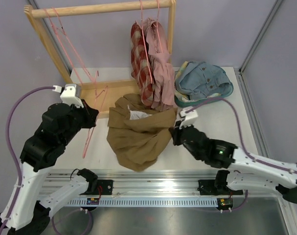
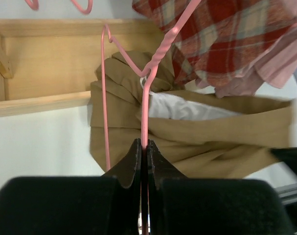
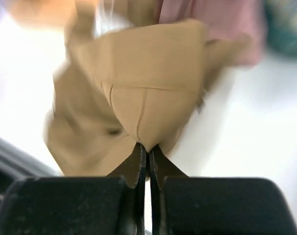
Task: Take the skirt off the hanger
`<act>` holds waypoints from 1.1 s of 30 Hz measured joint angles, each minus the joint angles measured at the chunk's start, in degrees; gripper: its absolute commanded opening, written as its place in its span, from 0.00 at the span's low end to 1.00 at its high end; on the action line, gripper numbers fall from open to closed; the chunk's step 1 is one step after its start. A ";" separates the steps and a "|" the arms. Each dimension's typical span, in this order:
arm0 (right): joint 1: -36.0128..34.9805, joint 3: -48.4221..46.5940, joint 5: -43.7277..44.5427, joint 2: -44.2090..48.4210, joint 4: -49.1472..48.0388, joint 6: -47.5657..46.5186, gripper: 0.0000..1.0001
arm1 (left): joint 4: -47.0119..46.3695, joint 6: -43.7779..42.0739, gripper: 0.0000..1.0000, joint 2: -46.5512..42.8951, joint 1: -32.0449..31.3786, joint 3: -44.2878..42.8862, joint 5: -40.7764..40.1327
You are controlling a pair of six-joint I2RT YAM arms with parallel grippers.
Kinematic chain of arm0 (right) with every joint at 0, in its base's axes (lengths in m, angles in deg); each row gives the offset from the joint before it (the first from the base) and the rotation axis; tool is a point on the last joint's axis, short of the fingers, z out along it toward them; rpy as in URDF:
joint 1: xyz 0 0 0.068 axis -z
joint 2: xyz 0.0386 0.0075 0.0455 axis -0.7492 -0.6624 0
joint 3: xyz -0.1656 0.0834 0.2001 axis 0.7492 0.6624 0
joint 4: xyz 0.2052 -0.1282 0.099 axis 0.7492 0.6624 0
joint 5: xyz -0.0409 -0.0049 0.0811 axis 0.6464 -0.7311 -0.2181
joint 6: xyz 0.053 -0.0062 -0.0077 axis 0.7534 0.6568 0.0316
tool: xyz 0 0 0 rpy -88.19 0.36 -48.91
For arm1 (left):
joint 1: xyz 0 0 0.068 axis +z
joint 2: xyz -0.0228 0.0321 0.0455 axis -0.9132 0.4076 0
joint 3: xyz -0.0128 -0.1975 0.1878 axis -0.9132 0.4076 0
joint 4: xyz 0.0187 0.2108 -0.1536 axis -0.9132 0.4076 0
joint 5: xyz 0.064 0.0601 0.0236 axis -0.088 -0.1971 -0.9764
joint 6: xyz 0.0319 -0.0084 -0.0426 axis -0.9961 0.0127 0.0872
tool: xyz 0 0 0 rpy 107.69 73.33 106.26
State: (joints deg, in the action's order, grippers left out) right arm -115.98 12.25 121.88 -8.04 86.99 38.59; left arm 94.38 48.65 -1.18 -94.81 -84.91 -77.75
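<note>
Top external view. Item: tan skirt [image 1: 138,134], lying crumpled on the white table [image 1: 226,117] between the two arms, just in front of the wooden rack [image 1: 102,8]. Its long axis runs far to near: the open waist, showing white lining [image 1: 137,115], points toward the rack, and the hem points toward the arm bases. Its upper right corner is drawn out to the right gripper [image 1: 173,131]. The left gripper [image 1: 92,115] sits left of the skirt, holding a pink wire hanger [image 1: 89,139] that slants from the rack base down toward the near edge. A plaid garment [image 1: 141,54] and a pink garment [image 1: 160,73] hang from the rack. A denim garment [image 1: 204,81] lies in a teal basket to the right.

Left wrist view. The left gripper [image 2: 144,147] has its fingers pressed together on the hanger [image 2: 145,107], whose wire rises to a twisted neck. The skirt [image 2: 212,147] lies beyond, waist open, with the lining [image 2: 187,110] exposed. Whether wire and cloth touch cannot be told.

Right wrist view. The right gripper [image 3: 147,149] has its fingers pinched on a fold of the skirt [image 3: 148,88], and the cloth fans upward from the tips. The background is blurred.
</note>
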 measured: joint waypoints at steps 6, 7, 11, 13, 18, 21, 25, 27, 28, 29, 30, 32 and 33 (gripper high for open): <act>7.50 -15.02 10.62 5.27 3.34 -10.45 0.00 | -5.29 1.73 0.00 1.88 0.00 7.30 -0.31; 10.97 -19.12 10.45 2.99 4.33 -12.02 0.00 | -5.97 1.92 0.00 2.16 0.00 7.85 -0.31; 25.05 -34.42 5.75 -8.85 5.68 -16.81 0.00 | -8.39 2.82 0.00 1.77 0.00 9.05 -0.35; 31.71 -39.95 3.43 -13.40 7.89 -17.84 0.00 | -9.42 3.17 0.00 1.20 0.00 9.70 -0.50; 43.71 -69.81 -2.01 -31.54 14.93 -18.45 0.00 | -10.45 3.91 0.00 0.13 0.00 12.04 -0.52; 45.88 -90.51 -2.14 -41.35 17.84 -20.33 0.00 | -10.49 4.13 0.00 0.42 0.00 12.17 -0.46; 46.31 -109.55 -1.97 -49.83 12.83 -25.53 0.00 | -10.45 4.28 0.00 0.66 0.00 12.17 -0.35; 47.65 -105.26 -2.82 -47.93 7.91 -25.90 0.00 | -10.47 4.52 0.00 0.39 0.00 12.22 -0.35; 48.85 -101.96 -3.78 -46.73 6.36 -24.96 0.00 | -10.67 4.72 0.00 0.13 0.00 12.44 -0.35; 50.25 -98.79 -5.16 -46.03 5.22 -23.78 0.00 | -10.78 4.87 0.00 0.00 0.00 12.68 -0.37; 51.74 -94.55 -6.49 -45.24 3.78 -22.27 0.00 | -10.99 5.18 0.00 -0.24 0.00 13.05 -0.37; 54.10 -85.18 -8.98 -44.94 0.39 -19.32 0.00 | -11.69 5.79 0.00 -0.46 0.00 13.92 -0.28; 54.88 -80.02 -10.34 -45.38 -1.33 -17.90 0.00 | -11.96 6.05 0.00 -0.46 0.00 14.32 -0.26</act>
State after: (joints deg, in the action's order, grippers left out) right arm -61.10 -67.77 111.54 -53.41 85.65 20.69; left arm 82.42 54.70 -1.63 -94.81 -70.60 -78.01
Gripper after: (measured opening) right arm 0.020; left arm 0.024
